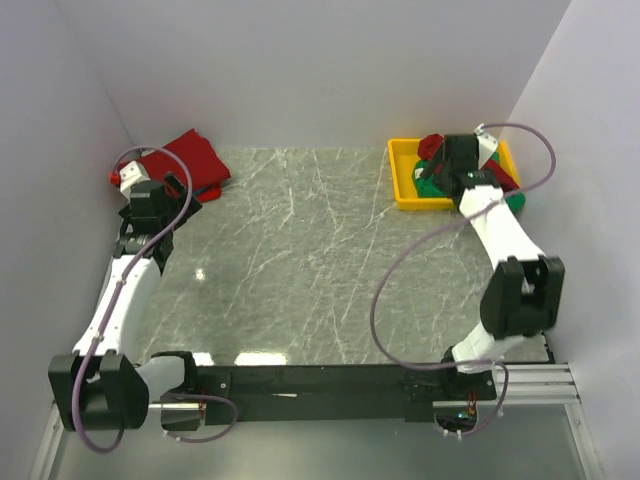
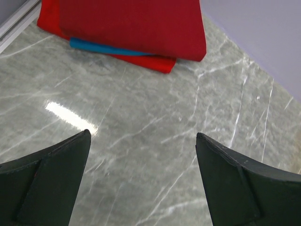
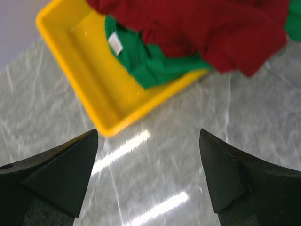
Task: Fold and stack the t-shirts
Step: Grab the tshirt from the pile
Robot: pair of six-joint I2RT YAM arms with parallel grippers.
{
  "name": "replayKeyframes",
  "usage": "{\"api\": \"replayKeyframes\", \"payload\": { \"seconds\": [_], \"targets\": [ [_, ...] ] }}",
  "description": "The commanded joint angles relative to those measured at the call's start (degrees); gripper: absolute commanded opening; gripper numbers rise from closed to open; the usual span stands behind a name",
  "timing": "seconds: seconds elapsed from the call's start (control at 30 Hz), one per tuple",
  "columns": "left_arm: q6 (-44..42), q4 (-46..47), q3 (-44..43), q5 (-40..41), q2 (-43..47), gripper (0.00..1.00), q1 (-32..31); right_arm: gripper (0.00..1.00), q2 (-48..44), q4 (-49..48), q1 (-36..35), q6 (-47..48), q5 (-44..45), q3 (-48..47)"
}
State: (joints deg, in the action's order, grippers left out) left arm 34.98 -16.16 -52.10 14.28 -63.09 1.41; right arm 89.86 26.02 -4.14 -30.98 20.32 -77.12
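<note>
The left gripper point(image 2: 142, 136) stands wide apart. Its 2 dark fingers point(image 2: 51, 174) are spread to either side, and only bare table point(image 2: 155, 117) shows in the gap. It holds nothing and touches no cloth.

Just ahead of its tips lies a folded stack point(image 1: 190, 160) at the far-left corner of the table, close to the left wall. A dark red t-shirt point(image 2: 131, 23) is on top, and the thin edge of a blue t-shirt point(image 2: 103, 47) peeks out beneath it. A brighter red t-shirt point(image 2: 157, 63) lies at the bottom, flat on the grey marble.

The right gripper point(image 3: 148, 133) is likewise spread wide and empty, with shiny marble between its 2 fingers.

Beyond its tips sits the yellow tray point(image 3: 89, 80) at the far-right corner, turned at an angle in the wrist view. Inside it is a green t-shirt point(image 3: 146, 61), rumpled, with a small white tag point(image 3: 115, 44) facing up. A crumpled red t-shirt point(image 3: 202, 28) lies over the green one and spills across the tray's rim onto the table. A bit more green cloth shows past it at the right edge.

In the top view the right wrist covers part of this heap. It does not brush the cloth.
</note>
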Motion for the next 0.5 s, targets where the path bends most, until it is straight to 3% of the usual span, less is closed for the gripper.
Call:
{"api": "replayKeyframes", "payload": {
  "seconds": [0.0, 0.17, 0.47],
  "targets": [
    [1.7, 8.5, -3.4, 2.5, -2.6, 0.98, -0.2, 0.93, 8.3, -2.6, 2.8, 1.2, 2.5, -8.6],
    [5.8, 10.1, -4.8, 1.7, -8.0, 0.97, -0.2, 0.92, 17.6, 0.1, 7.0, 1.7, 3.2, -19.8],
    [8.4, 5.5, -3.7, 1.4, -11.9, 0.97, -0.2, 0.91, 25.4, -5.8, 15.1, 2.0, -4.5, -22.5]
  ]
}}
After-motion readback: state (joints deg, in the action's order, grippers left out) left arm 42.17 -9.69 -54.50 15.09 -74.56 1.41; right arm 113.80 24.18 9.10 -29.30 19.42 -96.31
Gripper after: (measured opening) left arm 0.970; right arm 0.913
